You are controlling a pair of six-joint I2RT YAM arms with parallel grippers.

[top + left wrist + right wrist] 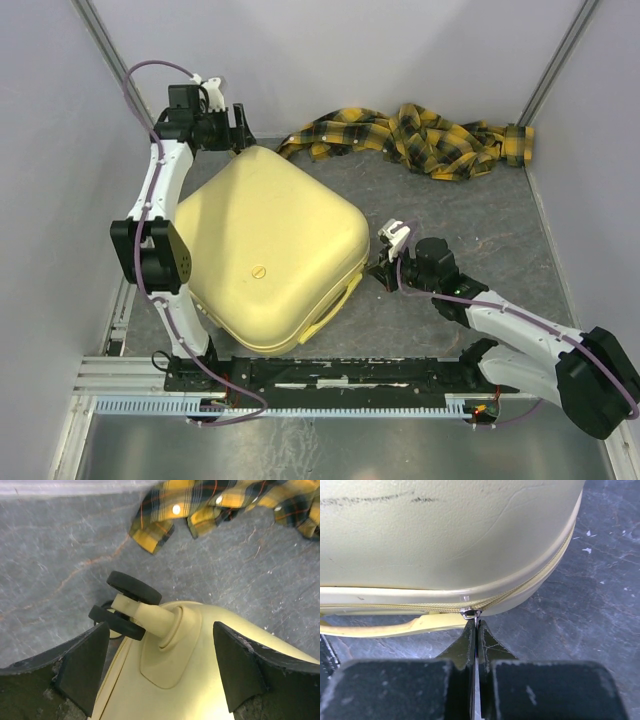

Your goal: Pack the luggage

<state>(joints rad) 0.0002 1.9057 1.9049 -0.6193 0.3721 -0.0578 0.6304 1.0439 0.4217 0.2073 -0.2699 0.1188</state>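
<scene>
Currently the large pale-yellow hard-shell suitcase (270,240) lies shut, left on the grey table (480,230). Jaws of the right gripper (476,622) pinch its small metal zip pull (470,613); the left gripper (160,645) spreads its jaws wide at the far corner. Tugged askew, the pull may slip free.

Left pincer (160,650) agape (right pincer (476,628) pinched)

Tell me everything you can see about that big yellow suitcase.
The luggage is a pale-yellow, scuffed hard shell with rounded corners, lid shut, lying flat on the grey table. Black wheels stick out at its far corner, just ahead of the open left gripper. The right gripper pinches its zipper pull beside the yellow handle.
</scene>
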